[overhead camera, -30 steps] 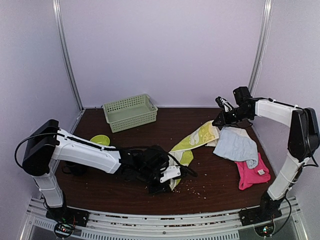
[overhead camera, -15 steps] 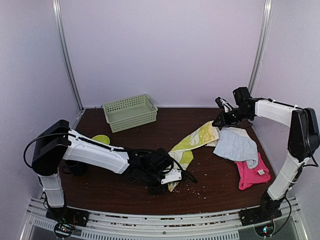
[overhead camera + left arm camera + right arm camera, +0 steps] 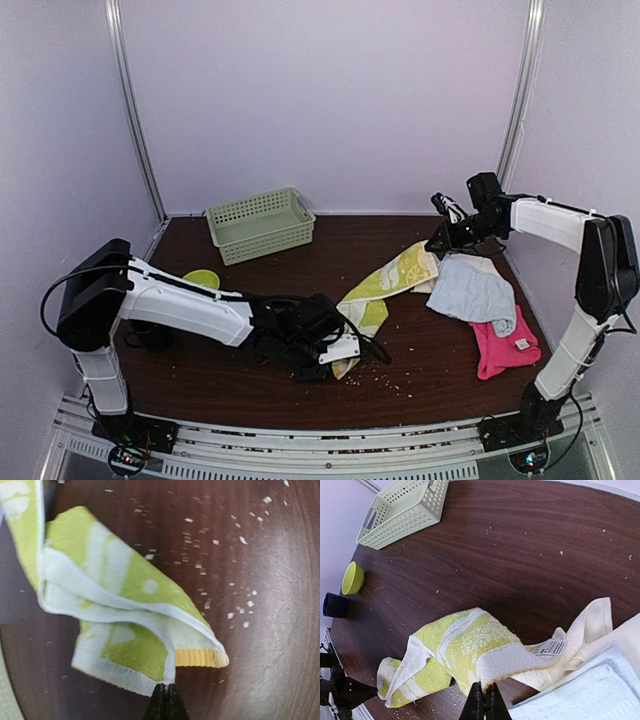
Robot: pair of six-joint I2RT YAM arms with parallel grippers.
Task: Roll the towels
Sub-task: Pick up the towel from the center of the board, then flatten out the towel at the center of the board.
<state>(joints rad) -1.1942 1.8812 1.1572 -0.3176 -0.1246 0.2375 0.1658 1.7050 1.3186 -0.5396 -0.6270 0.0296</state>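
Observation:
The lime-green towel (image 3: 385, 285) with pale lemon print lies stretched and crumpled across the middle of the dark table. My left gripper (image 3: 165, 691) is shut on its near white-edged corner, low over the table (image 3: 338, 366). My right gripper (image 3: 484, 694) is shut on the towel's far edge, near its white tag (image 3: 549, 647), at the back right (image 3: 437, 243). A light blue towel (image 3: 470, 290) lies right of it over a cream-white towel (image 3: 592, 625). A hot pink towel (image 3: 500, 350) with a white tag lies nearer the front right.
A green plastic basket (image 3: 260, 225) stands at the back left. A small lime bowl (image 3: 202, 280) and a dark round cup (image 3: 335, 605) sit near the left arm. Pale crumbs (image 3: 220, 555) are scattered on the wood around the near end of the towel.
My left gripper has closed on the near corner of the lime-green towel, and its arm has shifted a little. The right arm and the other towels have not moved.

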